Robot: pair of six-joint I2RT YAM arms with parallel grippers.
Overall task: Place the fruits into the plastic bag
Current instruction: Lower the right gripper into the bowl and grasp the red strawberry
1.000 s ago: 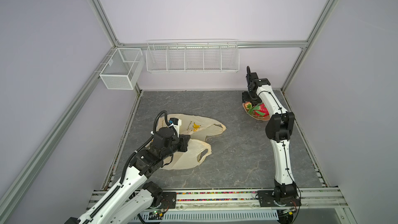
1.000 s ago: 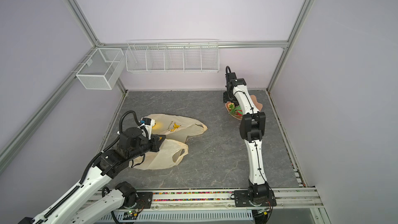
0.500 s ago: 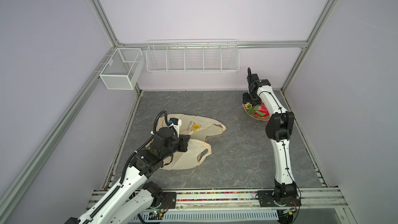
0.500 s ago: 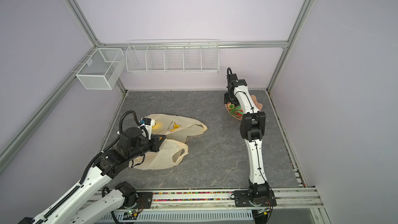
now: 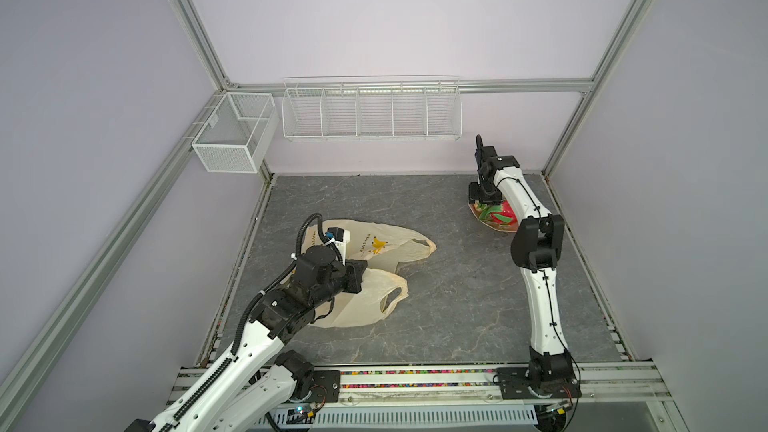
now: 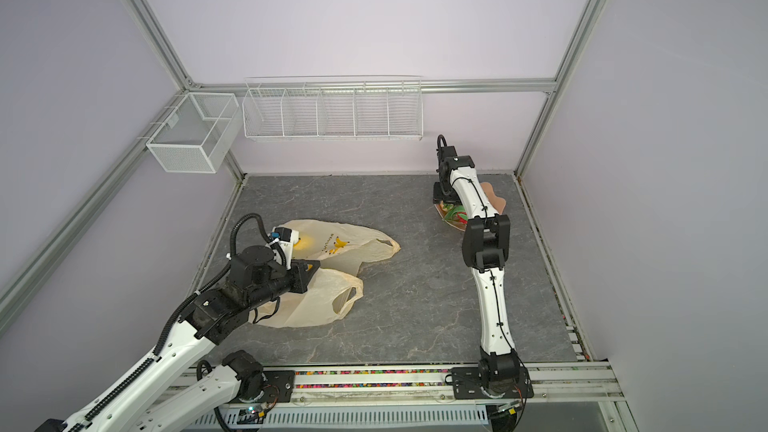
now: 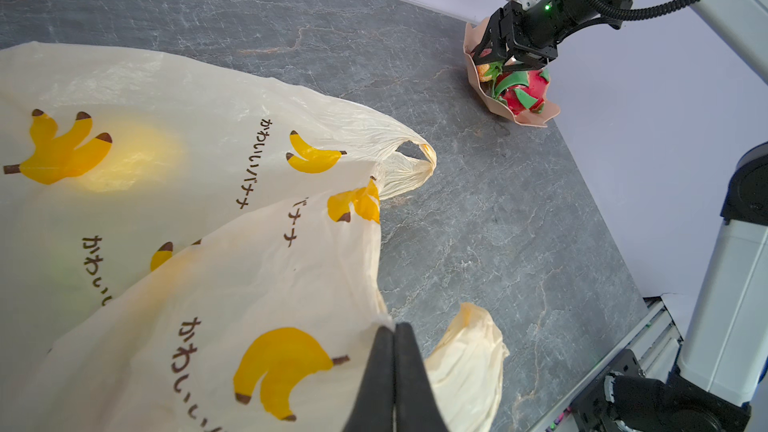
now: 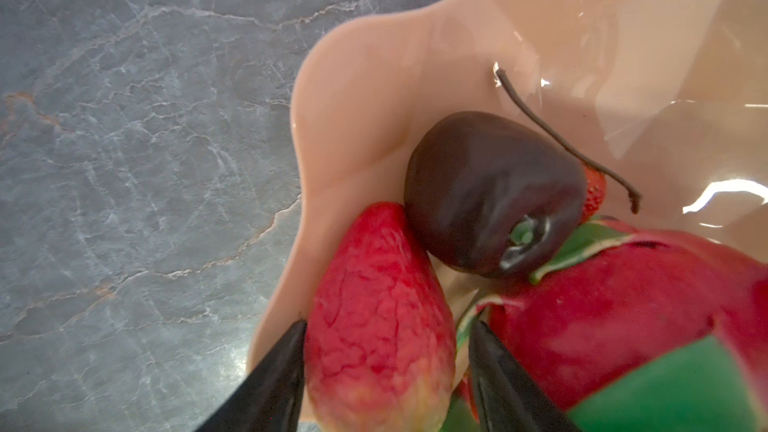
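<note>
While the left end effector (image 7: 394, 327) is clenched on the edge of the plastic bag (image 7: 199, 168), with that top layer drawn up to its fingertips, the bag lies spread on the left half of the grey desk (image 5: 457, 284). Its 2 cut-out handles point right, toward the middle of the desk.

At the far right of the desk, the right end effector (image 8: 389, 322) reaches down into the peach scalloped bowl (image 8: 374, 97). It is released: the jaws stand apart on either side of a red and yellow fruit, 1 finger touching it and the other just beside it.

The dark brown ball (image 8: 486, 193), with a thin stem, rests against that fruit. The big red dragon fruit (image 8: 623, 309) with green scales lies just beside both. A strawberry (image 8: 595, 193) shows from behind the ball. The fruits in the open all lie in the bowl, well apart from the bag.
</note>
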